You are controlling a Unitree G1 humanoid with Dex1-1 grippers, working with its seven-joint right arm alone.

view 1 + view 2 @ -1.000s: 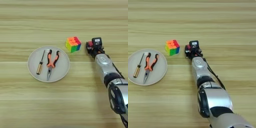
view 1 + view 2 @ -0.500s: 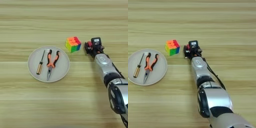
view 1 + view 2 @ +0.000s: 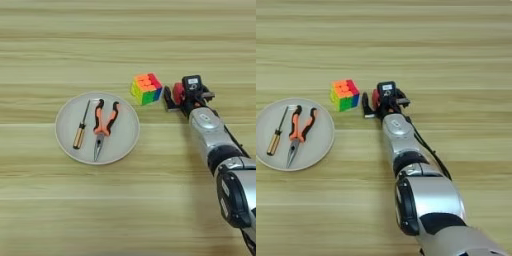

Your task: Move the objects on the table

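Left eye view: claw [image 3: 176,97] open around red cube [image 3: 178,93], puzzle cube [image 3: 146,88] just left of it. Red cube judged light, rigid; hold opposite flat faces.

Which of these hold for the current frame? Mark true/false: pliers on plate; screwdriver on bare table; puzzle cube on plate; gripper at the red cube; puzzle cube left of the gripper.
1. The pliers lie on the plate. True.
2. The screwdriver lies on the bare table. False: it lies on the plate, left of the pliers.
3. The puzzle cube sits on the plate. False: it stands on the table, up and to the right of the plate.
4. The right gripper is at the red cube. True: the red cube shows between its black fingers; it is not gripped.
5. The puzzle cube is left of the gripper. True.
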